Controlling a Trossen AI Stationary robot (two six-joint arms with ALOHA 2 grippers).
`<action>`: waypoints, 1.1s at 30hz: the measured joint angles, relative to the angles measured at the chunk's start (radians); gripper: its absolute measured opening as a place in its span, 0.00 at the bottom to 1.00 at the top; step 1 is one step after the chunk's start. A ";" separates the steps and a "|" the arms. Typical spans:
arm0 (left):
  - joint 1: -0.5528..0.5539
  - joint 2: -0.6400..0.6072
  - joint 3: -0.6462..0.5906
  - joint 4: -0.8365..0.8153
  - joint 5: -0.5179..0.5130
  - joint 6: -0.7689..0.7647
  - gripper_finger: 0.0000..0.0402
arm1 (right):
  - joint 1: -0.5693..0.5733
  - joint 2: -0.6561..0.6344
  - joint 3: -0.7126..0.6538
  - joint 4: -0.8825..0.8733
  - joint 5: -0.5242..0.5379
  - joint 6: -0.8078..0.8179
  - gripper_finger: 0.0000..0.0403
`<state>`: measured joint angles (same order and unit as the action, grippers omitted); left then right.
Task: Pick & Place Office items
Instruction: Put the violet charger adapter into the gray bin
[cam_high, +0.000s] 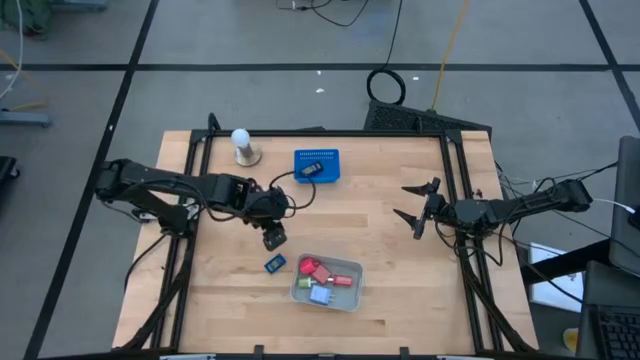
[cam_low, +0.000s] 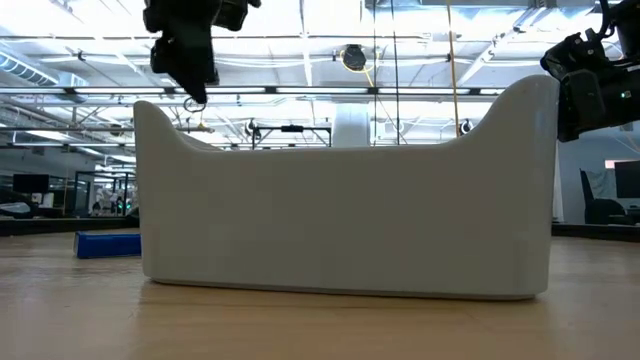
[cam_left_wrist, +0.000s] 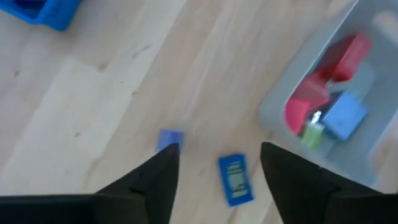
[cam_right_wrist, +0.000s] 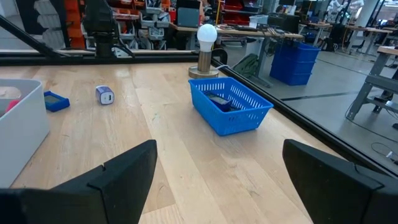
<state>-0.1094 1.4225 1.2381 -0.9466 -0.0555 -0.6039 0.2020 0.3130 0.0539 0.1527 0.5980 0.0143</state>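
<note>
A flat blue piece (cam_left_wrist: 235, 180) lies on the wooden table next to a grey tray (cam_high: 300, 290); it also shows in the high view (cam_high: 275, 264). A smaller blue-and-white piece (cam_left_wrist: 169, 138) lies beside it. The tray holds red (cam_left_wrist: 339, 62), blue (cam_left_wrist: 344, 116) and green (cam_left_wrist: 313, 134) pieces. My left gripper (cam_high: 273, 238) hangs open and empty above the two loose pieces, its fingers (cam_left_wrist: 163, 171) wide apart. My right gripper (cam_high: 413, 205) is open and empty at the table's right side, above the table. A dark piece (cam_right_wrist: 217, 98) lies in the blue basket (cam_right_wrist: 230, 106).
The blue perforated basket (cam_high: 317, 166) stands at the far middle of the table, and a white ball on a round stand (cam_high: 241, 146) to its left. The grey tray's wall (cam_low: 340, 200) fills the low view. Bare wood lies between the tray and my right gripper.
</note>
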 joint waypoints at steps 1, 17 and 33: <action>0.002 -0.002 0.000 -0.017 -0.004 0.016 0.59 | 0.000 0.000 0.000 0.000 0.000 0.000 0.84; 0.028 -0.004 0.000 -0.155 -0.006 0.296 0.74 | 0.000 0.000 0.000 0.000 0.000 0.000 0.84; 0.077 0.049 0.000 -0.159 -0.007 0.339 0.69 | 0.000 0.000 0.000 0.000 0.000 0.000 0.84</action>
<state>-0.0322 1.4710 1.2381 -1.1053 -0.0620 -0.2646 0.2020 0.3127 0.0536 0.1528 0.5980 0.0140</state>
